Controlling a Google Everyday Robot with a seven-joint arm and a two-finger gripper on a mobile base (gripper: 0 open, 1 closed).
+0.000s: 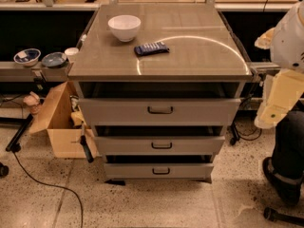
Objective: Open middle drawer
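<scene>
The middle drawer (124, 146) is the grey front between a taller top drawer (114, 111) and a shorter bottom drawer (128, 170) in the grey cabinet. Its small dark bar handle (161, 145) sits at the centre of the front. A dark gap shows above each front. My gripper is in view. Its open cream fingers and the white arm show at the right edge, level with the top drawer and well to the right of the cabinet, touching nothing.
On the cabinet top (199, 56) stand a white bowl (124, 27) and a dark blue packet (151, 48). An open cardboard box (59, 122) stands on the floor at the left, with a cable (42, 182) near it. Two bowls (27, 56) rest on a left shelf. A person in dark trousers (287, 160) is at the right.
</scene>
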